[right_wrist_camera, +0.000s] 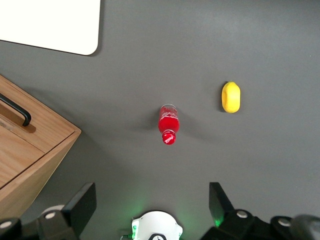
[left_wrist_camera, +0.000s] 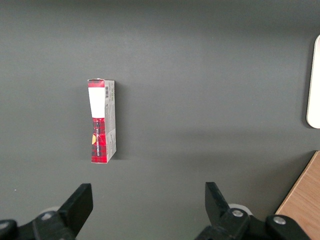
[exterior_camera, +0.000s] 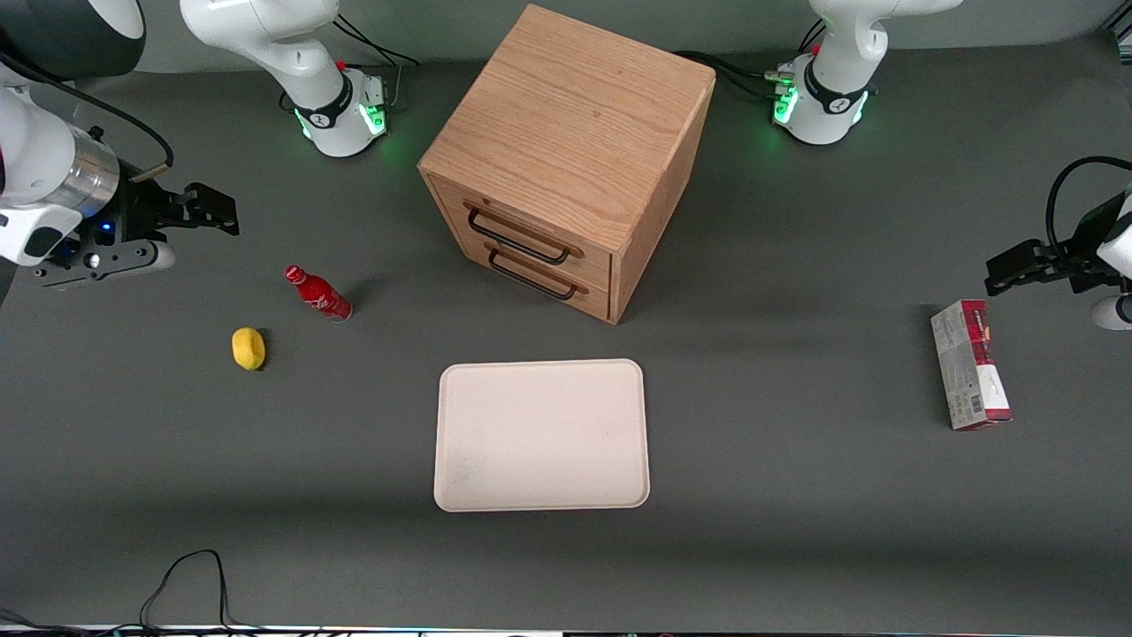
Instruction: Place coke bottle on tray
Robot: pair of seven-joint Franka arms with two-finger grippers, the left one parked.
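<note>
We see the bottle [exterior_camera: 318, 294] standing upright on the table [exterior_camera: 796, 531], toward the working arm's end, w/ nothing touching it. In the wrist view the bottle [right_wrist_camera: 168, 122] shows from above, cap toward the camera. The lemon [exterior_camera: 248, 348] lies near it, a bit closer to the front cam, apart from it; also seen at [right_wrist_camera: 231, 97].

The tray [exterior_camera: 541, 495] sits flat mid-table, nearer the front cam than the bottle, well apart from it, nothing on it. Its corner shows at [right_wrist_camera: 75, 35].

We see the gripper [exterior_camera: 199, 212] hanging above the table, farther from the front cam than the bottle & out toward the working arm's end, not touching anything. Its fingers [right_wrist_camera: 82, 202] are spread wide, holding nothing.

The cabinet [exterior_camera: 566, 159] stands farther from the front cam than the tray, two drawers closed, w/ dark handles. A carton [exterior_camera: 970, 364] lies toward the parked arm's end.
</note>
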